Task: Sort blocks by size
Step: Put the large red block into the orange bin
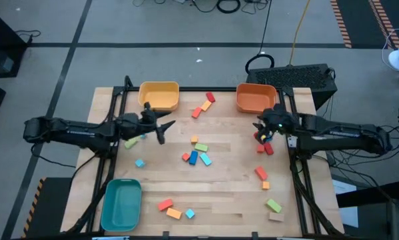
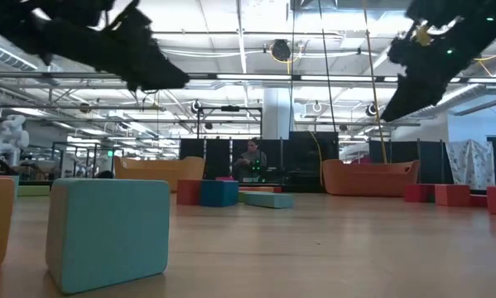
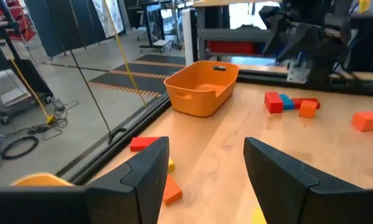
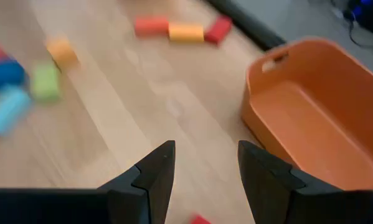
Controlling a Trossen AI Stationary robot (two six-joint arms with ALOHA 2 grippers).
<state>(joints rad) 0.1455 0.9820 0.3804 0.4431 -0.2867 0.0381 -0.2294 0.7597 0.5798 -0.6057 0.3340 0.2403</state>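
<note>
Coloured blocks lie scattered flat on the wooden table (image 1: 226, 193). One cluster (image 1: 198, 155) is at the centre and a few (image 1: 203, 107) lie between the far bins. More blocks (image 1: 174, 209) lie near the front edge and along the right side (image 1: 261, 175). My left gripper (image 1: 163, 129) (image 3: 205, 158) hovers open left of centre, above the table, with nothing between its fingers. My right gripper (image 1: 262, 132) (image 4: 206, 158) hovers open at the right, over some red blocks (image 1: 266, 147), beside the orange bin (image 4: 317, 112).
A yellow bin (image 1: 159, 95) stands at the far left, the orange bin (image 1: 256, 97) at the far right, and a teal bin (image 1: 121, 203) at the near left corner. A light blue block (image 2: 107, 233) lies close to the low camera. A person sits far behind the table.
</note>
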